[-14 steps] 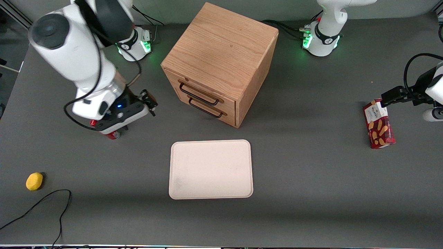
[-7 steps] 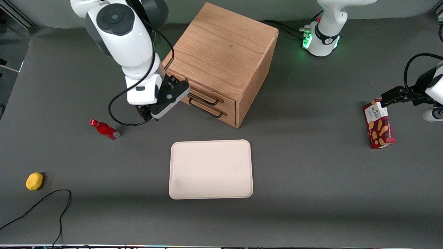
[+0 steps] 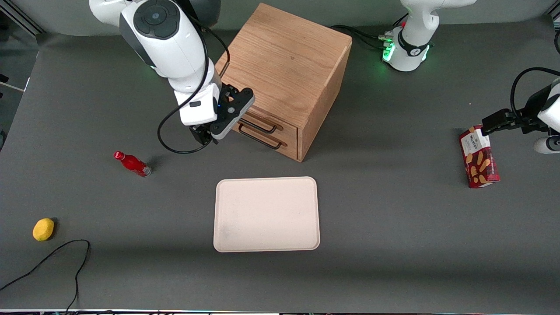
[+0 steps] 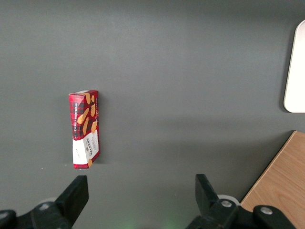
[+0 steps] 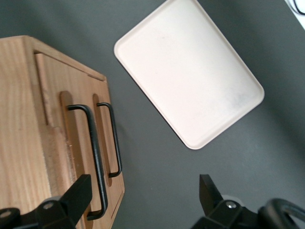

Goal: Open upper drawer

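The oak cabinet (image 3: 284, 57) stands at the middle of the table. Its upper drawer (image 3: 286, 126) is closed, and its black wire handle (image 3: 264, 127) lies just above the lower drawer's handle (image 3: 262, 141). My right gripper (image 3: 205, 135) is high in front of the cabinet, at the working arm's end of the handles. Its hand hides that end of the upper drawer. In the right wrist view the upper drawer (image 5: 52, 143) and its handle (image 5: 95, 157) lie close to one finger (image 5: 71, 195). The gripper (image 5: 143, 195) is open and empty.
A beige tray (image 3: 267, 214) lies nearer the front camera than the cabinet, also seen in the right wrist view (image 5: 190, 71). A red bottle (image 3: 132, 163), a yellow fruit (image 3: 43, 229) and a black cable (image 3: 65, 258) are toward the working arm's end. A red biscuit box (image 3: 478, 157) lies toward the parked arm's end.
My right arm has swung from above the red bottle to the cabinet's front, close to the drawer handles. The bottle is now uncovered. The drawers have not moved.
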Available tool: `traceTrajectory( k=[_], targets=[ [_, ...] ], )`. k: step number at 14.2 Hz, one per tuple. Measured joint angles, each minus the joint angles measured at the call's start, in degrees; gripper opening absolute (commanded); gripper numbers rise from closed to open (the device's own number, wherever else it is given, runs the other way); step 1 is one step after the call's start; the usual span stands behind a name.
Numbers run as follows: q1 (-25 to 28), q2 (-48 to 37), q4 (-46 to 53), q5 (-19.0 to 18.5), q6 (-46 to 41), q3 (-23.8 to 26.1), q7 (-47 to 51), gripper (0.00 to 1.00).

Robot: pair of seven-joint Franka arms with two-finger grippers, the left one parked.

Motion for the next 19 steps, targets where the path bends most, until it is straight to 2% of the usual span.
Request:
traceTrajectory(
  k=[9, 15, 19],
  targets=[
    [1.4, 0.2, -0.1, 0.3, -5.6, 0.7, -4.1, 1.0],
    [1.6, 0.2, -0.6, 0.4, -6.1, -1.5, -5.5, 1.0],
    [1.6, 0.2, -0.6, 3.2, -6.1, -1.7, -6.3, 1.0]
  ],
)
